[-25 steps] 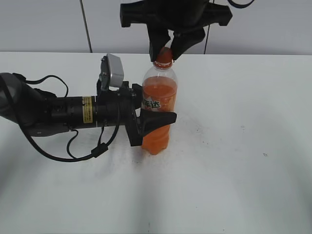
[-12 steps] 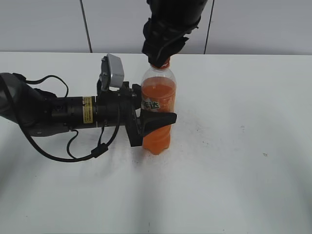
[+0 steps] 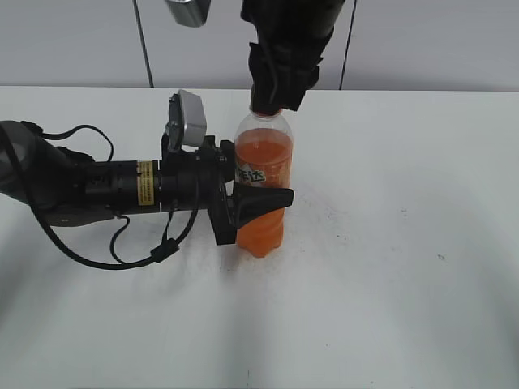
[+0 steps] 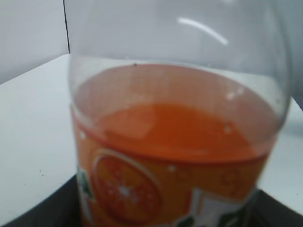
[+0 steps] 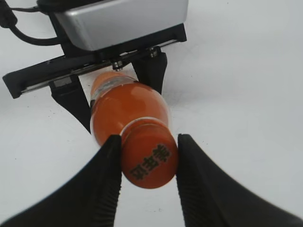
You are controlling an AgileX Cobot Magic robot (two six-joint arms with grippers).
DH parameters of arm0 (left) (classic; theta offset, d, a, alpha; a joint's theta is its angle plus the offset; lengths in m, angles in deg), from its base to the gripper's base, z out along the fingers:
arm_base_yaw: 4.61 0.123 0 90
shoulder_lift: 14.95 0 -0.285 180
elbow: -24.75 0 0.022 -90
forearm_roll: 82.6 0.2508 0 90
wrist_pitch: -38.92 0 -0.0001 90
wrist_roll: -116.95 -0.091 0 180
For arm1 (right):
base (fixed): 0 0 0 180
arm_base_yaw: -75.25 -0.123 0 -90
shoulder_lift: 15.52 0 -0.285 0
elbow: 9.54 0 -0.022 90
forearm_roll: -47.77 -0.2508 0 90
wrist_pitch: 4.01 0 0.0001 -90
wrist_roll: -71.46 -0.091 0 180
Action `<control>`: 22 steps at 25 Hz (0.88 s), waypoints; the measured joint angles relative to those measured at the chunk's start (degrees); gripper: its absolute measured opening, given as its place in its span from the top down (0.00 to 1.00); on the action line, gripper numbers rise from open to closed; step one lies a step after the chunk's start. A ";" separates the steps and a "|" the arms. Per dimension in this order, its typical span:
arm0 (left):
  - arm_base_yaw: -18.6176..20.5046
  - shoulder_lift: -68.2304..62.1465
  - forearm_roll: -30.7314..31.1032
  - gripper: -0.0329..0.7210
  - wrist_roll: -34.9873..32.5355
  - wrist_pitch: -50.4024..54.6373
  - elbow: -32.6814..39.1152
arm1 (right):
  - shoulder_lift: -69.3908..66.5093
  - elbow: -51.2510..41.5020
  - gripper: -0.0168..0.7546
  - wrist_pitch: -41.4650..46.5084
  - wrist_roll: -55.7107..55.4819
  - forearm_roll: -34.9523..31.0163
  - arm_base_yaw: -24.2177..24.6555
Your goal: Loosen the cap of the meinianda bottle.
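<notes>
With the left end effector (image 3: 243, 209) clamping the bottle (image 3: 263, 190) upright on the surface (image 3: 389, 267), the right end effector (image 5: 147, 182), having rotated since a second ago, is gripping the cap (image 5: 149, 162), so loosening is likely underway.

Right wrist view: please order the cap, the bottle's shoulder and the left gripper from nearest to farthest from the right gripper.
1. The cap, between the fingers of the right gripper.
2. The shoulder of the meinianda bottle, just beyond the cap.
3. The left gripper, farthest, clamped round the bottle's body.
</notes>
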 joint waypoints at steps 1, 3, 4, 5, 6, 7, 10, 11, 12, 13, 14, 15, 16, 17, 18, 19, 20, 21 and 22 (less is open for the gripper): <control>0.00 0.00 0.16 0.40 0.00 0.00 0.00 | 0.00 0.00 0.63 0.00 0.59 0.00 0.00; 0.05 0.00 0.42 0.40 0.00 0.00 0.00 | 0.00 0.00 0.63 0.11 2.52 0.00 0.00; 0.05 0.00 0.43 0.40 0.00 -0.05 0.00 | 0.00 0.00 0.63 0.12 3.62 -0.05 0.00; 0.05 0.00 0.47 0.40 0.00 -0.11 0.00 | 0.00 0.00 0.63 0.12 5.19 -0.11 0.00; 0.05 0.00 0.54 0.40 0.00 -0.09 0.00 | 0.00 0.00 0.63 0.12 7.01 -0.11 0.00; 0.05 0.00 0.54 0.40 0.00 -0.09 0.00 | 0.00 0.00 0.63 0.12 8.98 -0.11 0.00; 0.05 0.00 0.58 0.40 0.00 -0.09 0.00 | 0.00 0.00 0.63 0.17 14.67 -0.11 0.00; 0.05 0.00 0.58 0.40 0.00 -0.09 0.00 | 0.00 0.00 0.63 0.17 16.24 -0.13 0.00; 0.05 0.00 0.58 0.40 0.00 -0.12 0.00 | 0.00 0.00 0.63 0.17 18.23 -0.13 0.00; 0.05 0.00 0.58 0.40 0.00 -0.12 0.00 | 0.00 0.00 0.63 0.17 20.32 -0.13 0.00; 0.05 0.00 0.58 0.40 0.00 -0.12 0.00 | 0.05 0.00 0.63 0.17 22.35 -0.13 0.00; 0.05 0.00 0.61 0.40 0.00 -0.16 0.00 | 0.11 0.00 0.63 0.30 23.86 -0.13 0.00; 0.05 0.00 0.61 0.40 0.00 -0.22 0.00 | 0.17 0.00 0.63 0.29 25.34 -0.18 0.00; 0.05 0.00 0.71 0.40 0.00 -0.22 0.00 | 0.22 0.20 0.63 0.42 26.36 -0.18 0.00; 0.05 0.00 0.68 0.40 0.05 -0.22 0.00 | 0.22 0.48 0.63 0.63 26.82 -0.18 0.00; 0.05 0.00 0.68 0.40 0.11 -0.22 0.00 | 0.22 0.93 0.63 0.85 27.11 -0.19 0.00; 0.05 0.00 0.68 0.40 0.17 -0.22 0.00 | 0.22 1.55 0.63 1.08 27.24 -0.24 0.00; 0.10 0.00 0.80 0.40 0.22 -0.28 0.00 | 0.24 2.27 0.63 1.14 27.35 -0.19 0.00; 0.09 0.00 1.08 0.40 0.04 -0.40 0.00 | 0.29 2.87 0.63 1.01 27.35 -0.01 0.00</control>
